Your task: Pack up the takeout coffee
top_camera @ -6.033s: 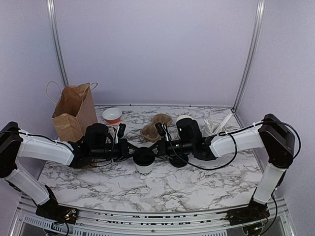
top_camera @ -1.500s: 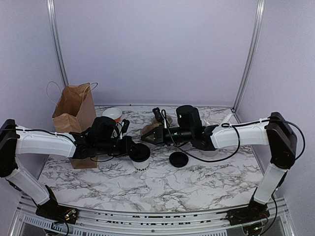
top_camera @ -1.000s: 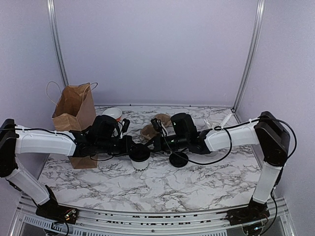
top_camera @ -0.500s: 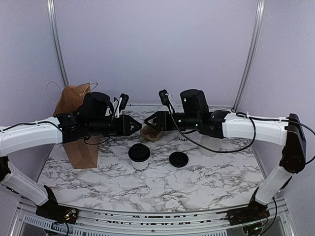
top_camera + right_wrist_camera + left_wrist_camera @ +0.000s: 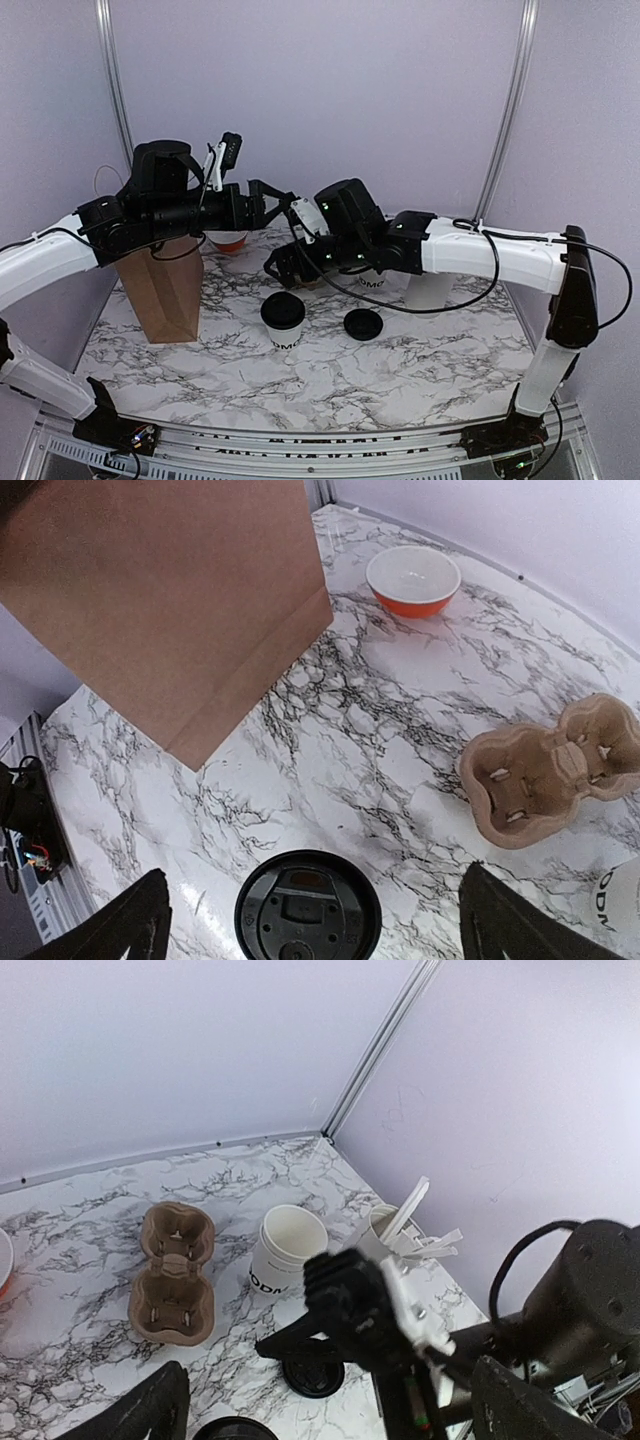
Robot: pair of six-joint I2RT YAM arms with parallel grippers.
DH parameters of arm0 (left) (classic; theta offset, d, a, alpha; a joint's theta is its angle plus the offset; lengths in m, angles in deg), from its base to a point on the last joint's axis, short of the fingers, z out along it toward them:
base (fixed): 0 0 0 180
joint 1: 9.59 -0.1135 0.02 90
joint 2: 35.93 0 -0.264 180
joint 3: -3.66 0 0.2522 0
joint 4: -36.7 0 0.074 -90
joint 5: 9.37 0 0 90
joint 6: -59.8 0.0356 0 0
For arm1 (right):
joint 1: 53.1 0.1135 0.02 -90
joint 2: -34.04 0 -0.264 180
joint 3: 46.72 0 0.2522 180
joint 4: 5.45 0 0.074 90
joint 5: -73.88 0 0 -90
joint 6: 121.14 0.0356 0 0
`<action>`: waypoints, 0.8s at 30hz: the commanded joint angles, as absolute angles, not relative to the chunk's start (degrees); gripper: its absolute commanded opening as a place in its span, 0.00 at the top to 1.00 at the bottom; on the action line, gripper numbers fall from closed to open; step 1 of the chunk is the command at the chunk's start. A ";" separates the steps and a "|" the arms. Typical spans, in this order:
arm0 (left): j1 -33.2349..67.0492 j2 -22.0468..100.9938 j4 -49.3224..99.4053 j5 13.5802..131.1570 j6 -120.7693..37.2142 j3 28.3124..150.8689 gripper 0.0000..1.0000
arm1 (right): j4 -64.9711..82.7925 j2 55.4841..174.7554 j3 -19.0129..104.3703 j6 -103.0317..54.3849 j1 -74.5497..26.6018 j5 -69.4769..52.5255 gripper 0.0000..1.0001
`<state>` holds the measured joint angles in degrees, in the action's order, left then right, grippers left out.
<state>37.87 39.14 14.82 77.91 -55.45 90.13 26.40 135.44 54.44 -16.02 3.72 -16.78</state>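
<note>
The takeout coffee, a white paper cup with black lettering and a black lid on top, stands alone mid-table. Its lid fills the bottom of the right wrist view. My left gripper hangs open high above the table, behind and left of the cup, its fingers spread wide with nothing between them. My right gripper is open too, lower, just behind and above the cup, and holds nothing. The cup's side does not show in either wrist view.
A brown paper bag stands at the left, an orange bowl behind it. A cardboard cup carrier, nested white cups and a utensil holder sit at the back right. A loose black lid lies right of the cup.
Both grippers were shut low at the cup's lid several seconds ago. Both have opened wide and risen away from it. The lidded cup has stayed in place.
</note>
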 commanded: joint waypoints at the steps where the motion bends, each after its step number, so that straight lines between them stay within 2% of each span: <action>1: 37.34 35.59 13.62 80.64 -52.99 94.03 0.01 | 35.06 139.14 59.44 -19.00 5.44 -20.66 0.01; 5: 37.34 33.08 13.48 83.05 -52.56 94.65 0.01 | 38.34 141.24 61.96 -18.36 6.51 -21.43 0.01; 16: 35.51 24.75 13.05 97.93 -55.06 92.29 0.01 | 45.34 146.80 67.34 -15.62 7.18 -21.14 0.09; 24: 35.15 20.01 13.07 104.43 -55.29 89.64 0.01 | 48.09 149.43 70.66 -15.40 7.75 -21.47 0.12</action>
<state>35.49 22.22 13.79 99.24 -54.86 91.33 45.22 147.75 66.05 -16.11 6.91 -20.54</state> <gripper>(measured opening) 0.993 0.882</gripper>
